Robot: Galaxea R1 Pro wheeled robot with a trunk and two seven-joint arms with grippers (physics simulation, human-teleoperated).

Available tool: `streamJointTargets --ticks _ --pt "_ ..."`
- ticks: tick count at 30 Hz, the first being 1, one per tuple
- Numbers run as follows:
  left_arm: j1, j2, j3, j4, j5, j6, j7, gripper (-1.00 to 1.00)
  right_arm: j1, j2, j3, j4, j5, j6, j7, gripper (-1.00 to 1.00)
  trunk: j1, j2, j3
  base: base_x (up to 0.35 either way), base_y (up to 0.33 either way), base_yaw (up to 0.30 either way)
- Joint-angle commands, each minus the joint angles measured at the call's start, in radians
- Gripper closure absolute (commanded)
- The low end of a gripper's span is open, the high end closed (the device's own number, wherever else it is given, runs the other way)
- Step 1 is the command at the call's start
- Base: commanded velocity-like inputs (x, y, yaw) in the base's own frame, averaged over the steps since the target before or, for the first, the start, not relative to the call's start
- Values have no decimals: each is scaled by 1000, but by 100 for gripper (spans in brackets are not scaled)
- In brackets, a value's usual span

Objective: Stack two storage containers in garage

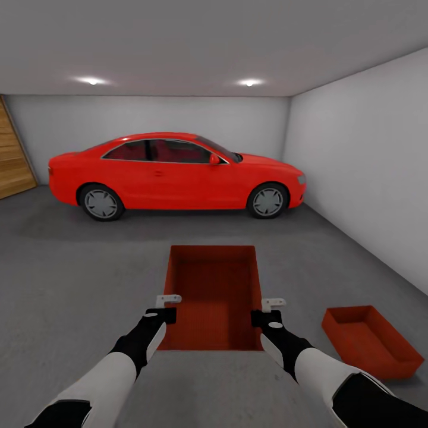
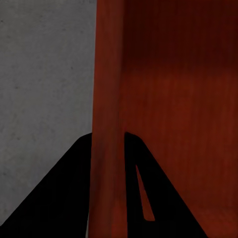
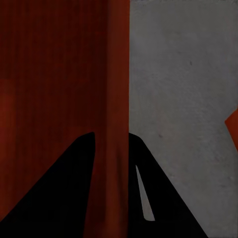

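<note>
Gripping held container [image 1: 214,291] walls, left hand [image 1: 168,300], right hand [image 1: 273,304]

**Red coupe parked at the far wall**

A red coupe [image 1: 178,175] stands side-on across the far end of the room, its nose toward the right-hand wall and its tail toward the left. Its side windows are dark, and two grey-spoked wheels show on the near side. Behind it runs a plain white back wall [image 1: 249,122]; another white wall [image 1: 368,160] closes the right side. At the left edge a slatted wooden door [image 1: 12,154] shows. Two round ceiling lights [image 1: 90,80] glow in the grey ceiling [image 1: 178,41] above.
</note>
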Motion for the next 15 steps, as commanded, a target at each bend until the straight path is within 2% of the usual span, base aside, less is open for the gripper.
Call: streamJointTargets --ticks 1,15 --pt "0 47 -5 11 -4 6 6 100 -2 0 -15 -3 4 -39 0 100 1 -2 -2 322 0 0" --pt "0 47 -5 11 -4 6 6 100 -2 0 -15 -3 4 -39 0 100 1 -2 -2 322 0 0"
